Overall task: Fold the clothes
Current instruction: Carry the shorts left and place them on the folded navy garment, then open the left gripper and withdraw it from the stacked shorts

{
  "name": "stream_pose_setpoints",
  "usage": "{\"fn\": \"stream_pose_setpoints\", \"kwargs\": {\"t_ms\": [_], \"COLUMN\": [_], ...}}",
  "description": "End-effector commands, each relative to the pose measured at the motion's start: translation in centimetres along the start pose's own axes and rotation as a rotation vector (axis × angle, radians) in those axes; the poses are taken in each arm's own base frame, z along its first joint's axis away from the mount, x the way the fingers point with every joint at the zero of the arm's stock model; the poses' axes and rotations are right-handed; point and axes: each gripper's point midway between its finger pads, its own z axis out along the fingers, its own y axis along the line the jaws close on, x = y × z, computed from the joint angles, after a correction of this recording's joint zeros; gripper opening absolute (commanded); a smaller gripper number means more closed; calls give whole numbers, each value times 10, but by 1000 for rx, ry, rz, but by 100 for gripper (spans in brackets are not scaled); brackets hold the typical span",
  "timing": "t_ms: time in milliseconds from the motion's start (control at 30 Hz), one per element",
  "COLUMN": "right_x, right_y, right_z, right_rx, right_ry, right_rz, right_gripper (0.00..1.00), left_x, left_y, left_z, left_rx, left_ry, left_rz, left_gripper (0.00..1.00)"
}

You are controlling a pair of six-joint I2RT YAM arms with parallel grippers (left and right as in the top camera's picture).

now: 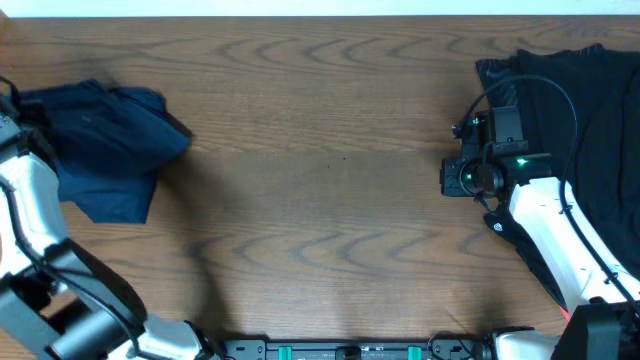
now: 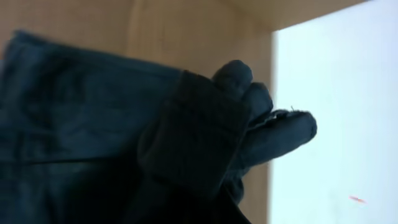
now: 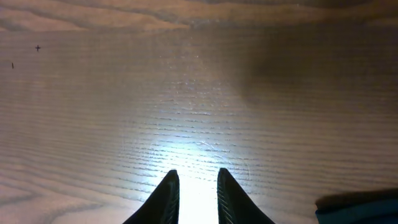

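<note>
Surface: a brown wooden table (image 1: 320, 150) with strong grain; a thin pale strip runs along its far edge in the overhead view.
Right gripper (image 3: 198, 200): the two dark fingers stand only narrowly apart with nothing between them. It is above bare wood, where a bright patch of glare falls just ahead of the tips.
Right gripper's place: towards the right edge of the table, about midway between the far and near edges, tips pointing at the middle.
Right arm (image 1: 545, 215): white, coming up from the near-right corner, with a green light showing on the wrist.
Black garment (image 1: 600, 110): spread out in the far-right corner and down the right edge. The right arm lies over its left side, and the gripper tips sit just off its left border.
Left gripper: hidden in both views that could show it, so I cannot tell whether it is wide, narrow or gripping cloth.
Blue garment (image 1: 100, 145): bunched up near the far-left corner, close to the left edge. In the left wrist view a folded, rolled hem (image 2: 205, 137) of it fills most of the frame.
Left arm (image 1: 25, 205): white, running along the left edge from the near-left corner to the blue garment's left side.
Spacing: the two garments are well apart, at opposite ends of the table.
</note>
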Motion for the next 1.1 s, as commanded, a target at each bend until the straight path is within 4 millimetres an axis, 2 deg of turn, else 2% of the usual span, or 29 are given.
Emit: {"fn": "stream_pose_setpoints", "kwargs": {"t_ms": [0, 67, 100, 200, 267, 433, 533, 700, 767, 833, 900, 1000, 1067], "right_x": [-1, -1, -1, -1, -1, -1, -1, -1, -1, -1, -1, -2, -4], "right_y": [-3, -3, -3, -4, -4, -3, -3, -3, -3, -3, -2, 3, 3], "right_z": [-2, -2, -2, -2, -2, -2, -2, -2, -2, -2, -2, -2, -2], "right_rx": [11, 11, 11, 11, 11, 11, 11, 11, 11, 10, 2, -23, -26], "right_ry": [-7, -7, -7, -8, -8, -7, -7, -7, -7, -7, -6, -10, -17], "right_rz": [-9, -9, -9, -9, -9, -9, -9, -10, -9, -9, -10, -11, -11], "right_gripper": [20, 20, 20, 20, 20, 20, 22, 27, 39, 50, 59, 70, 80], "left_x": [-3, -4, -5, -11, -15, -26, -35, -43, -41, -29, -8, 45, 84], "left_y": [18, 32, 37, 49, 59, 77, 76, 47, 24, -2, -29, -58, -66], "left_z": [13, 19, 20, 20, 16, 2, -8, -40, -56, -70, -87, -110, -121], "left_rx": [-59, -104, -120, -157, -190, -249, -240, -143, -56, 51, 159, 297, 345], "left_ry": [15, 25, 29, 37, 43, 45, 32, -8, -9, 13, 47, 147, 212], "left_rz": [-21, -4, 18, 86, 77, 44, 62, 109, 169, 267, 394, 591, 704], "left_gripper": [6, 7, 12, 52, 100, 98, 98, 98, 98, 98, 98, 98, 98]}}
